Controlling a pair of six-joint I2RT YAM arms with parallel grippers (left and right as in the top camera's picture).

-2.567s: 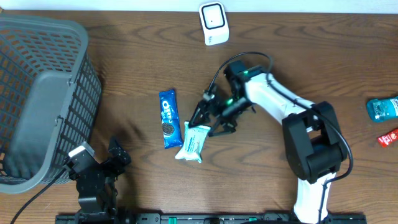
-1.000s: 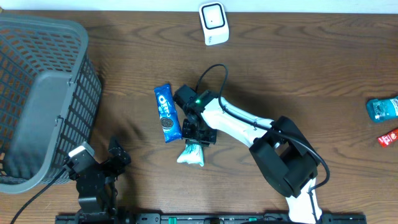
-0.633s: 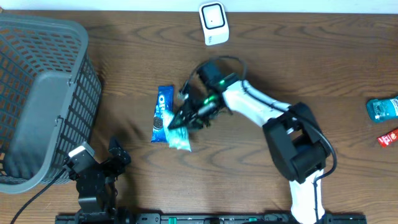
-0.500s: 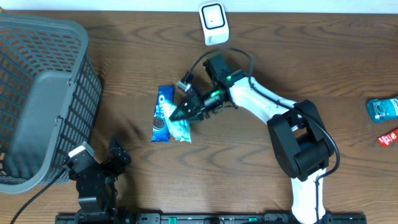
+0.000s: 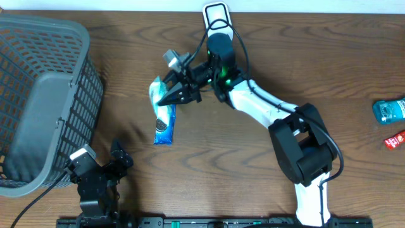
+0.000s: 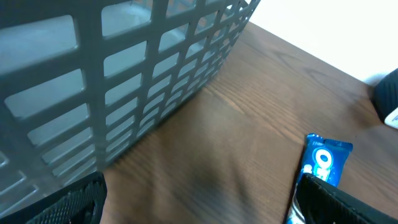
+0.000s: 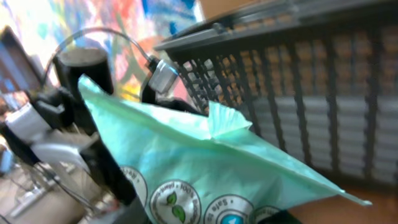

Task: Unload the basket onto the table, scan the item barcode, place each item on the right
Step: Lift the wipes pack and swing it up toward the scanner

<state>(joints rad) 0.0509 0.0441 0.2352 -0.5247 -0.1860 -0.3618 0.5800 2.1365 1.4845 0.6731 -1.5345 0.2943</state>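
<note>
My right gripper [image 5: 167,96] is shut on a mint-green packet [image 5: 156,90] and holds it off the table, left of centre. The right wrist view is mostly filled by that packet [image 7: 205,155], with round printed logos facing the camera; no barcode shows. The white scanner [image 5: 217,21] stands at the far edge, partly behind the right arm's cable. My left gripper [image 5: 101,172] rests open at the near left, nothing between its fingers [image 6: 68,200].
A blue Oreo packet [image 5: 164,120] lies on the table just below the held packet, also seen as the blue packet [image 6: 323,158]. A large grey basket [image 5: 44,95] fills the left side. A teal item [image 5: 389,110] and a red item [image 5: 395,139] lie at the right edge.
The right gripper has lifted the green packet from the table and carried it up and left, toward the far side. The Oreo packet was nudged left and tilted. The left arm has stayed still.
</note>
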